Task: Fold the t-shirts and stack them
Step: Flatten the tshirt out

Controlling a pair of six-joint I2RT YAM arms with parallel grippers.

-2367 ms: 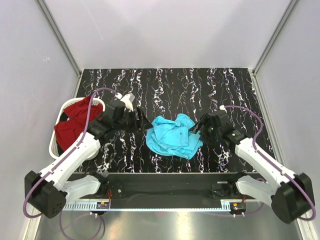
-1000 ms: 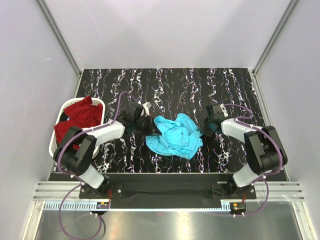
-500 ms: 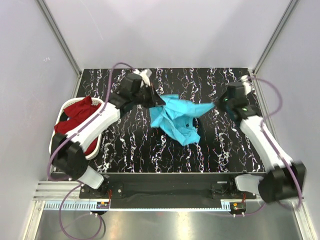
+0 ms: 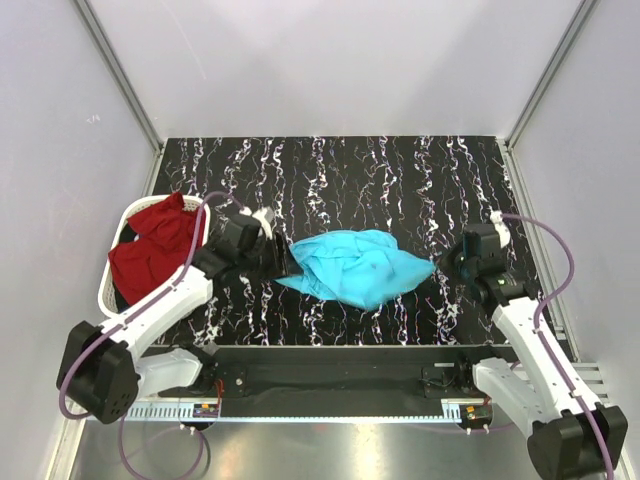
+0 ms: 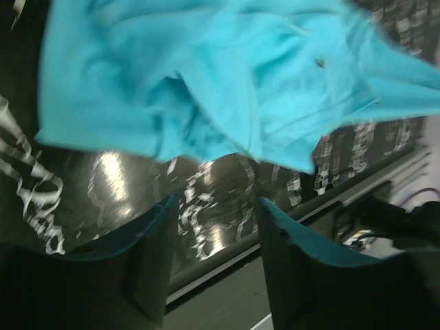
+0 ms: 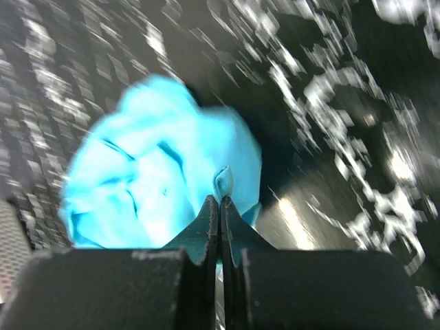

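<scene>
The turquoise t-shirt (image 4: 350, 265) lies rumpled and partly spread on the black marbled table. My left gripper (image 4: 283, 262) is at its left edge, open, with nothing between its fingers (image 5: 155, 261). In the left wrist view the turquoise t-shirt (image 5: 206, 89) lies just beyond the tips of the left gripper (image 5: 216, 227). My right gripper (image 4: 440, 268) is at the shirt's right corner. The right wrist view shows the right gripper (image 6: 221, 205) shut on a small fold of the turquoise t-shirt (image 6: 158, 185). The dark red t-shirt (image 4: 150, 245) sits bunched in the basket.
A white plastic laundry basket (image 4: 108, 292) stands at the table's left edge, beside the left arm. A black rail (image 4: 340, 365) runs along the table's near edge between the arm bases. Grey walls (image 4: 70, 180) close in the left, right and back.
The left arm has come down and the right arm has moved outward to the right, and the turquoise t-shirt is more spread out. The left gripper has opened and let go of it.
</scene>
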